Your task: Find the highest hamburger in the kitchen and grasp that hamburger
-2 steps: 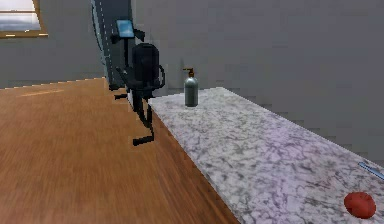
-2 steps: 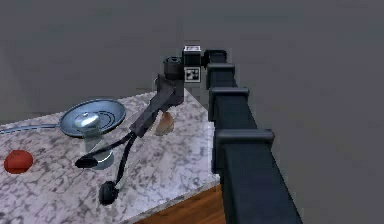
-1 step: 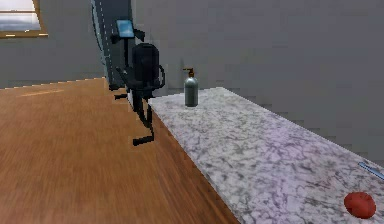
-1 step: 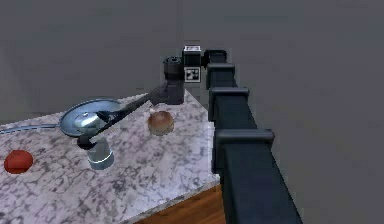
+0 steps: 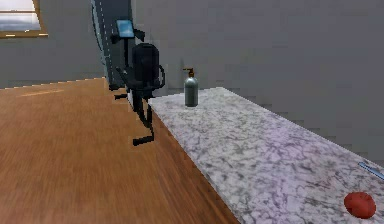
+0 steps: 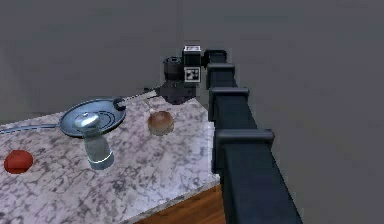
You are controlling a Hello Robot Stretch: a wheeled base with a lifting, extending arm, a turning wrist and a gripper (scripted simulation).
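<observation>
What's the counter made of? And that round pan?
The counter looks like polished stone, maybe granite or marble, going by its pink-grey speckles. The pan looks like metal because it is grey-blue, smooth and slightly shiny, though it could be coated.

Window (image 5: 20, 20) cut by top-left edge; cannot tell whether gripper (image 6: 170, 93) holds anything.

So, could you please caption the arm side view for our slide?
Arm stretched over the marble counter, gripper near a pan and a round brown item.
</observation>
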